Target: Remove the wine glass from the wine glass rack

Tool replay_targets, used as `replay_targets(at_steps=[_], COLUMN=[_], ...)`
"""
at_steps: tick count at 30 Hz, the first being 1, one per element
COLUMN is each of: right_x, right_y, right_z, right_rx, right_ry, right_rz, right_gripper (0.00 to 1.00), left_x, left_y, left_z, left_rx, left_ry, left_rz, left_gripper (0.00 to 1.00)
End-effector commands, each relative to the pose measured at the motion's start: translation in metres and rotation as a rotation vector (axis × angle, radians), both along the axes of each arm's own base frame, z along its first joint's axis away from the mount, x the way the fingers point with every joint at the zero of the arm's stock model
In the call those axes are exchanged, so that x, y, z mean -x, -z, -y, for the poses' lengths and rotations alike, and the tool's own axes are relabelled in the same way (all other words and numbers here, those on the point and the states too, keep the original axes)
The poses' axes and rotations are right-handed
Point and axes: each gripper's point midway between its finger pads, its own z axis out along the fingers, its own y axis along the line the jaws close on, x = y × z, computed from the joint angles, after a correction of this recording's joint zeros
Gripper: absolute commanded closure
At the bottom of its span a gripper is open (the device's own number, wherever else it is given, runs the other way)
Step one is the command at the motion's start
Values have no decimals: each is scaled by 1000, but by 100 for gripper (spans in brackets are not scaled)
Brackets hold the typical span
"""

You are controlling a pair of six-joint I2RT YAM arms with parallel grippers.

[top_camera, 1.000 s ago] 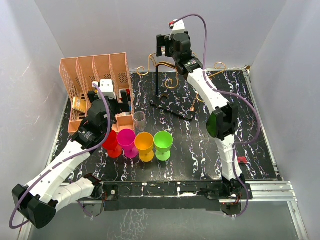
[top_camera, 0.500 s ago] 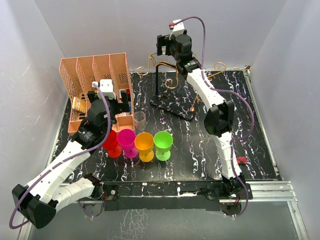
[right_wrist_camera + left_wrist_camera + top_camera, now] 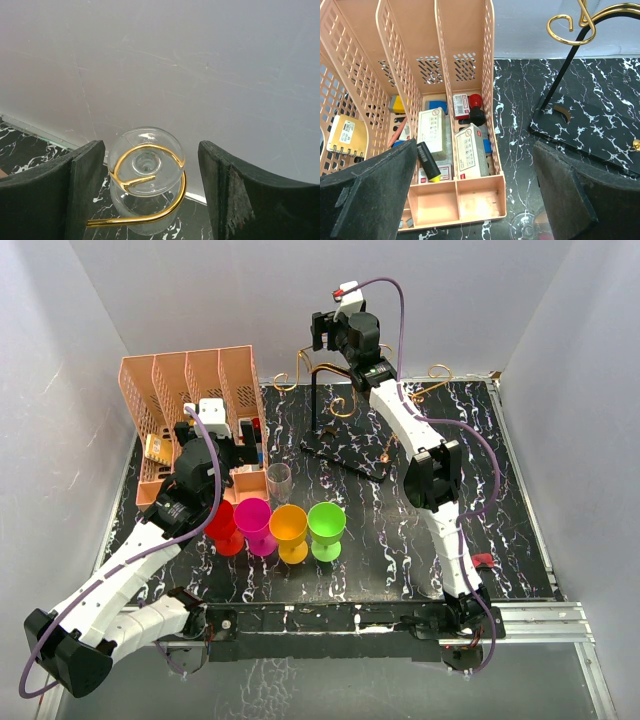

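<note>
right tool (image 3: 150, 192) wide, straddling upside-down wine glass (image 3: 146, 164) hung in scroll of wine glass rack (image 3: 345, 462) at 12 o'clock on worktop (image 3: 380, 540), glass hidden in top view, left tool (image 3: 476, 200) wide, empty
</note>
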Motion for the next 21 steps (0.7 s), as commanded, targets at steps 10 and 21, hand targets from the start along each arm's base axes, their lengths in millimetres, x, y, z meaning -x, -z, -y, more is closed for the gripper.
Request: replay_targets(at_steps=[10,21], right_x=[-1,13], right_y=[-34,-77], right_z=[-2,-2], right_rx=[11,-35], right_ry=[-20,-45], right_rz=[133,228], right_gripper=[43,78], left_x=[-1,-1], left_y=[-10,-12], left_z=[-5,-5], left_rx=[10,11], left_ry=[-19,-19], left_rz=[30,32], left_gripper=[3,3])
